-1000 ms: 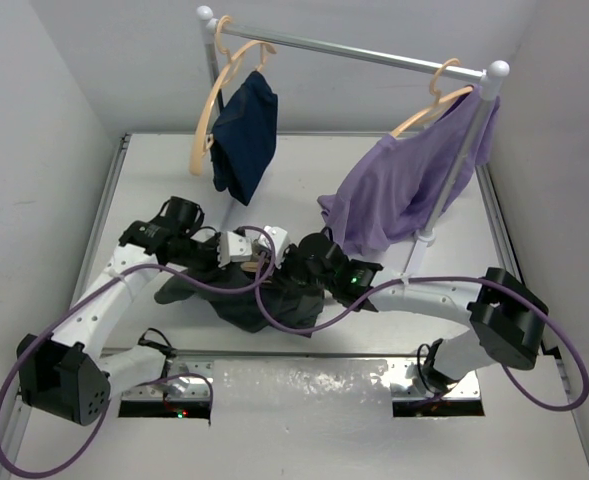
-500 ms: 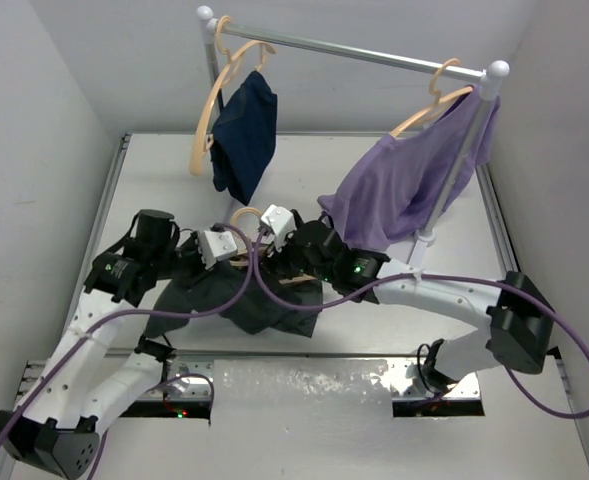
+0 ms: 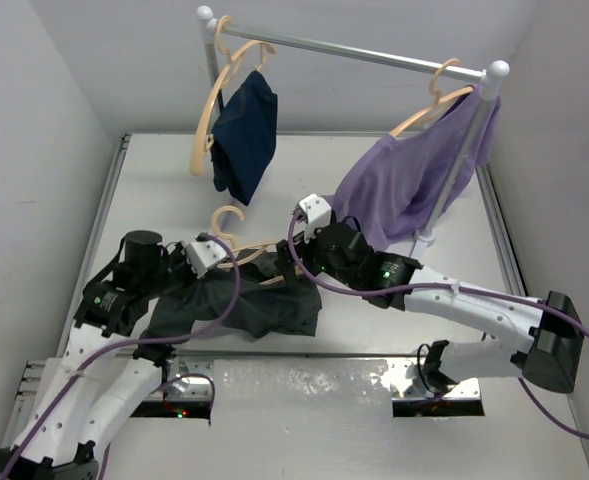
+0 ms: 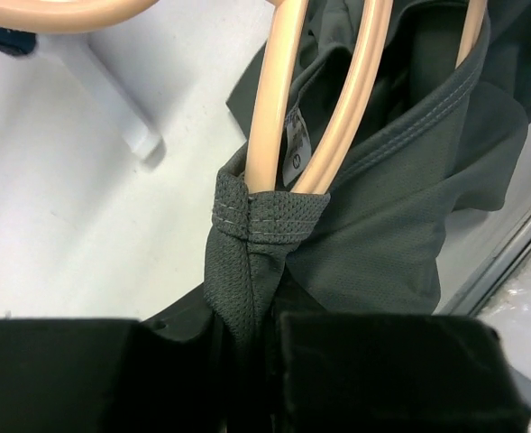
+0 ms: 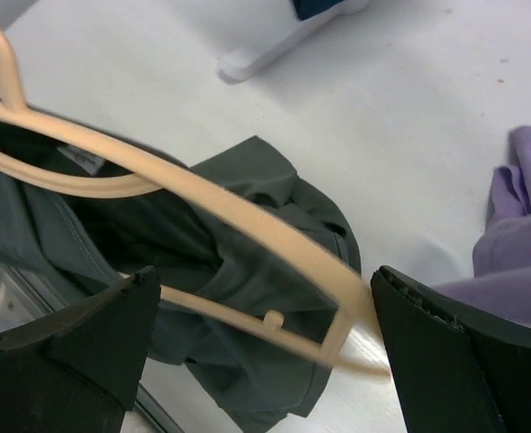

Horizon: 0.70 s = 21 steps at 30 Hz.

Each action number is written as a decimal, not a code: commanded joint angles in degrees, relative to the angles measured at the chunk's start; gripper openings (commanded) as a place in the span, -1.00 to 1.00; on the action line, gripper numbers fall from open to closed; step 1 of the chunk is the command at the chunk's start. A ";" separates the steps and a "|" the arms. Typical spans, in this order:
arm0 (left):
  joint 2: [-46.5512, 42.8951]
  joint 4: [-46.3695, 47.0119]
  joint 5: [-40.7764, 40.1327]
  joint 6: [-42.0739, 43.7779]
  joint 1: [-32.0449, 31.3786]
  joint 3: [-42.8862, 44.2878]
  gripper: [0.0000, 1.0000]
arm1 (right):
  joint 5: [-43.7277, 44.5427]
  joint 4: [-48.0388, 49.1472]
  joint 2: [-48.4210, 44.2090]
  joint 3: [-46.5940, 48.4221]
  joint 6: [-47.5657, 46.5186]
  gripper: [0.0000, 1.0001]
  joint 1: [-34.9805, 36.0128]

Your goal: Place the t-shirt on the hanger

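The left gripper (image 4: 247, 325), at the bottom middle of its wrist view, is pressed together on a bunched fold of the t-shirt's (image 4: 400, 207) collar band. Just above the pinch, that band loops round the slim limbs of the hanger (image 4: 274, 99), which run up and out of the top of the frame. The hold looks meant to keep the neck opening taut, so the hanger can pass through it rather than drag the cloth along.

The right gripper (image 5: 265, 275) is spread wide, with a finger in each lower corner of its view, and clamps nothing. The hanger's bare shoulder end and lower bar lie in the gap, close to the right-hand finger; whether they touch cannot be told. That shoulder is not yet covered, and the shirt sags beneath and behind it. The open stance probably readies a grasp on this free end.

From overhead, the t-shirt lies lower centre on the table (image 3: 374, 160) between the two arms, with the hanger's hook just above the left wrist. The lilac shirt (image 3: 404, 190) and the navy garment (image 3: 246, 130) hang on the rail (image 3: 354, 50) in the upper frame.
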 commanded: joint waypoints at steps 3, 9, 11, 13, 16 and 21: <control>-4.83 2.69 5.26 10.33 0.61 0.67 -1.00 | -14.07 7.43 2.16 0.32 -16.28 0.96 0.19; -2.28 -1.09 12.74 15.80 0.61 3.92 -1.00 | -20.67 -1.08 7.43 9.90 -29.66 0.62 -1.57; -1.58 -1.09 13.53 15.89 0.61 4.45 -1.00 | -21.81 -5.39 10.84 12.45 -31.77 0.21 -1.57; -1.40 -0.83 14.50 15.45 0.61 5.06 -1.00 | -25.32 -7.85 12.97 14.38 -32.21 -0.47 -1.57; -0.61 -0.83 17.30 13.26 0.52 7.26 -1.00 | -27.18 -7.08 15.96 15.97 -30.72 -1.00 -1.48; 3.33 -3.63 25.13 10.97 0.52 10.86 -0.98 | -20.36 7.11 14.48 12.22 -31.85 -1.00 0.54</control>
